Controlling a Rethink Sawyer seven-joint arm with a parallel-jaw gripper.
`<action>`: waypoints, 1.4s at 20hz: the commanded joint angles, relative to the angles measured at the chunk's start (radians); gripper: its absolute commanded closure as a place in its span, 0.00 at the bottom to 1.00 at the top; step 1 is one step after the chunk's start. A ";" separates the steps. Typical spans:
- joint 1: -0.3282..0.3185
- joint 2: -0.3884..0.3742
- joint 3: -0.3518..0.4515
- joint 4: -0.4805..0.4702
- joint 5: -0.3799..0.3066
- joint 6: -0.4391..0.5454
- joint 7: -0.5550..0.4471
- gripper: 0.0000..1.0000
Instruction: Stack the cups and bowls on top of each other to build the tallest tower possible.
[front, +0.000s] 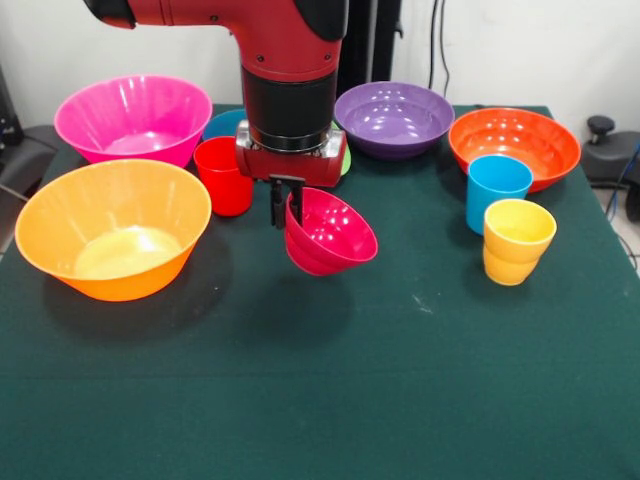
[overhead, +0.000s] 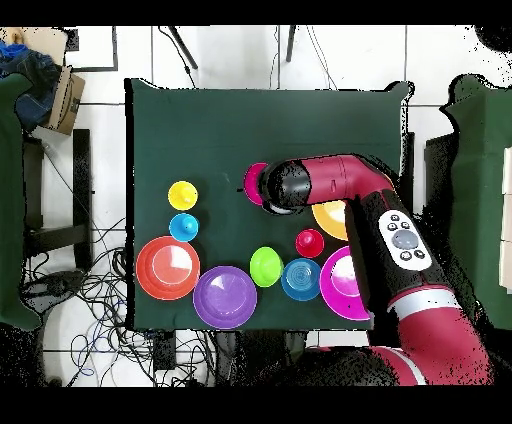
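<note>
Gripper (front: 286, 205) hangs over mid-table, its two dark fingers pinched on the rim of the crimson-pink bowl (front: 332, 233); the bowl is tipped, opening toward the near right, and appears clear of the green tablecloth (front: 330, 400) with a shadow under it. From overhead only a sliver of that bowl (overhead: 253, 181) shows beside the arm's wrist (overhead: 290, 185). In the front view, just left of the gripper stands the red cup (front: 225, 175), upright. Further left and nearer sits the large yellow-orange bowl (front: 113, 228), and behind it the large pink bowl (front: 133, 118), both upright. Behind the red cup a bit of the small blue bowl (front: 225, 124) peeks out; the green bowl (front: 345, 160) is mostly hidden behind the wrist, though overhead it (overhead: 265, 266) lies plainly between the purple and blue bowls. Far of centre sits the purple bowl (front: 394, 118); to its right the orange bowl (front: 514, 146). In front of the orange bowl the sky-blue cup (front: 498, 190) stands upright, and just beside it, nearer, the yellow waisted cup (front: 518, 240). Nothing is stacked; every piece on the cloth stands apart.
</note>
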 joint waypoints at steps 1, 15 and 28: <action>0.033 0.035 0.031 -0.047 -0.043 0.067 -0.178 1.00; 0.031 0.034 0.032 -0.046 -0.043 0.066 -0.179 1.00; 0.038 0.021 0.030 -0.044 -0.040 0.090 -0.185 1.00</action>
